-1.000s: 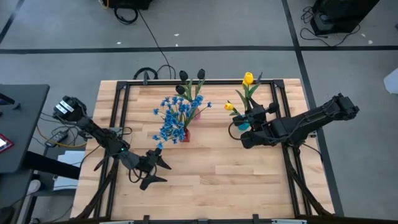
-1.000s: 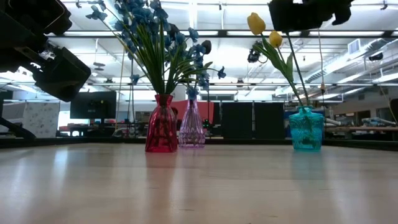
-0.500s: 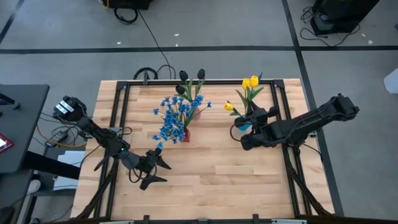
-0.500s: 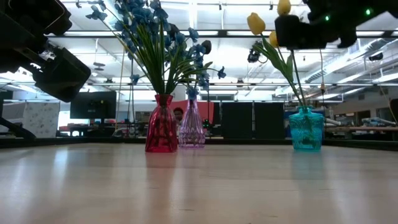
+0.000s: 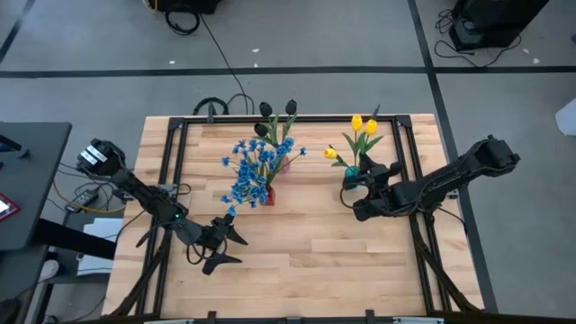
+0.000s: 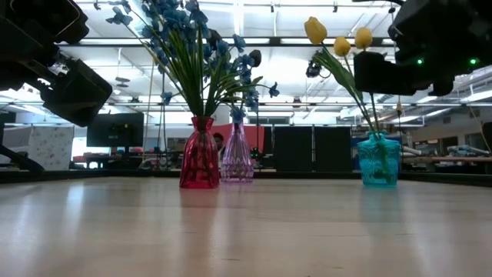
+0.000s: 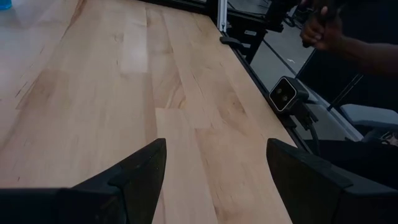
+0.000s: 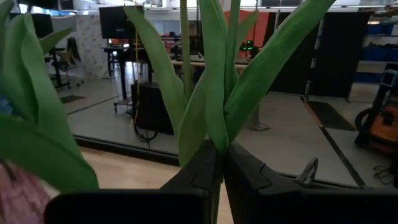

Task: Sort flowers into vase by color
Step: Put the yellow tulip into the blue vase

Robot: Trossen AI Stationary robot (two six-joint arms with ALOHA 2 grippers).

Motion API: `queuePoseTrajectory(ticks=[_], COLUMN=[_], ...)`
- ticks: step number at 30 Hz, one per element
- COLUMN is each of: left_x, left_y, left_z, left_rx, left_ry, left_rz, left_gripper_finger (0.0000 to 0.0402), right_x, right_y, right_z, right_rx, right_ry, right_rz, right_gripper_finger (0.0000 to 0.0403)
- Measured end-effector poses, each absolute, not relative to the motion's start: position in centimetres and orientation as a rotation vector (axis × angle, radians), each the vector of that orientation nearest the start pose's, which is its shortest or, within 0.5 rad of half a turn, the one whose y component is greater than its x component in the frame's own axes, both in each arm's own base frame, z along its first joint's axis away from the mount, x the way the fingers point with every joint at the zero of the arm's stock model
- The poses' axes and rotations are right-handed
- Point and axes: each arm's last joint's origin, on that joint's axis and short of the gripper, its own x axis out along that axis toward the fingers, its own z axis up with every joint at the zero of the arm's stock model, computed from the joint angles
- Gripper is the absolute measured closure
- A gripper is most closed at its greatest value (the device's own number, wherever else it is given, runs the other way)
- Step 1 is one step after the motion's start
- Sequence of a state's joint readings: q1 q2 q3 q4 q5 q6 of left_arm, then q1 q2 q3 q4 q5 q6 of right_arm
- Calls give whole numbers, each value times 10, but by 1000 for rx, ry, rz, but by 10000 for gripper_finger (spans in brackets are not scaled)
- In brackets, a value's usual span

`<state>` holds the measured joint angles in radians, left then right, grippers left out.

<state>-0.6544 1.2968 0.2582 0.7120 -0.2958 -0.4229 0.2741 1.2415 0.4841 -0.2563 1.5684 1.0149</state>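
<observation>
A teal vase (image 6: 378, 159) at the table's far right holds yellow tulips (image 6: 315, 29). My right gripper (image 8: 221, 171) is shut on another yellow tulip (image 6: 363, 37) standing over that vase; in the high view the gripper (image 5: 355, 184) sits right beside the vase (image 5: 350, 171). Blue flowers (image 5: 252, 166) fill a red vase (image 6: 200, 158). Dark tulips (image 5: 277, 110) stand in a pink-purple vase (image 6: 237, 158) behind it. My left gripper (image 5: 220, 248) hangs open over the near left of the table, with nothing between its fingers (image 7: 143, 171). My right gripper pinches the yellow tulip's green stem (image 8: 217, 144) between its two fingers, at the point where the long leaves spread out. The fingers lie level, come from the table's right side and cross the stem. The tulip stands upright, with its lower stem (image 6: 373, 115) running down toward the teal vase's mouth.
A black metal frame (image 5: 270, 119) runs along the table's far and side edges. Bare wood (image 5: 306, 243) lies between the two arms. Beyond the table edge, the left wrist view shows a person's hand (image 7: 323, 31) and a small camera (image 7: 287, 96).
My right gripper has sunk toward the teal vase with the yellow tulip and rolled a little. The tulip's head has dropped into the low view, level with the tulips in the vase. My left gripper has not moved.
</observation>
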Motion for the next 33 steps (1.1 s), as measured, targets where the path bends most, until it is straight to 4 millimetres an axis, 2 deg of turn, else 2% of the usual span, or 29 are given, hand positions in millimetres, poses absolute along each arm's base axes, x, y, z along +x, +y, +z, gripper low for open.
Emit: queuePoseTrajectory(ticks=[7, 15, 23, 33], left_x=[176, 176, 175, 168], left_y=[-124, -124, -124, -119], left_z=[146, 146, 150, 163], left_rx=[-265, -263, -284, -302], left_ry=[359, 359, 346, 328], left_rz=[-281, -281, -302, -305], left_gripper_finger=[120, 120, 120, 120], right_x=[191, 195, 198, 171], right_y=[25, 26, 28, 21], right_z=[166, 167, 194, 229], right_rx=[6, -12, 32, 146], right_ry=[94, 168, 202, 246], right_rz=[-1240, -1191, -1107, -909], right_gripper_finger=[347, 284, 226, 221])
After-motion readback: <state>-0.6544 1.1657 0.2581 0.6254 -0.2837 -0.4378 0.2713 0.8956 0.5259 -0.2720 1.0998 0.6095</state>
